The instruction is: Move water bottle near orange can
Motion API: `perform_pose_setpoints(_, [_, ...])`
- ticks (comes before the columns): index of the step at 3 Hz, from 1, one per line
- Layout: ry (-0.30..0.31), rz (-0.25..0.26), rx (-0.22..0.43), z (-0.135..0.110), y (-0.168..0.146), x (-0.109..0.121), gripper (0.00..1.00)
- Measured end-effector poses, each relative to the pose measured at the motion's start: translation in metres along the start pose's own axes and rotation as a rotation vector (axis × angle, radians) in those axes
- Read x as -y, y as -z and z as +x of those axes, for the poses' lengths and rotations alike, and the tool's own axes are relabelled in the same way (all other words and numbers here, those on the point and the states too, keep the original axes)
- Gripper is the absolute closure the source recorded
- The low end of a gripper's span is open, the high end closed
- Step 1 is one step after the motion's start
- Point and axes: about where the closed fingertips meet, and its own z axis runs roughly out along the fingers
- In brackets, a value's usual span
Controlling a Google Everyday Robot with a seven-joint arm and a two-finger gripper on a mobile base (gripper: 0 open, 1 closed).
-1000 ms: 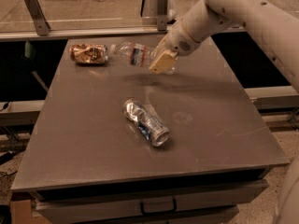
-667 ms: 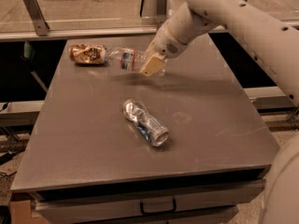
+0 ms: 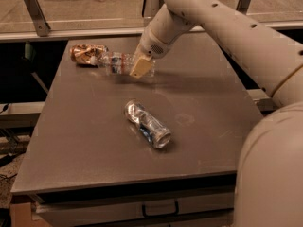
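**Bottle at the can; grip unclear**

Status: the water bottle [image 3: 115,62] lies on its side at the far left of the table [image 3: 94,155], cap end pointing at the orange can [image 3: 86,54]. Bottle and can sit just beside each other. The cap end meets the can's outline, but whether they actually touch, I cannot tell. The can also lies on its side, dented.

Gripper [image 3: 142,66]: down at table level, over the bottle's right (base) end, at the tip of the arm [image 3: 222,22], which reaches in from the right. It hides part of that end of the bottle. Cannot tell whether it is clamped on the bottle or slack against it.

Judgement: the placement part looks essentially done, since the bottle is already near the can. What seems left is making sure the bottle is released and drawing the arm clear without dragging the bottle or knocking the can. Risk: the bottle is round and on its side, so it may roll when freed.

Count:
- water bottle: 1
- orange can: 1
- silver can [image 3: 147,125]: 1, crushed, blue markings, lying mid-table well apart from the other two, not part of the task
- gripper: 1
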Motion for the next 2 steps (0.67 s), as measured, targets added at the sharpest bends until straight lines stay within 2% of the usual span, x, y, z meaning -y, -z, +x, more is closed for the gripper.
perform_pose_setpoints(2, [0.04,-0.025,-0.024,-0.0164,-0.0205,0.0098,0.36])
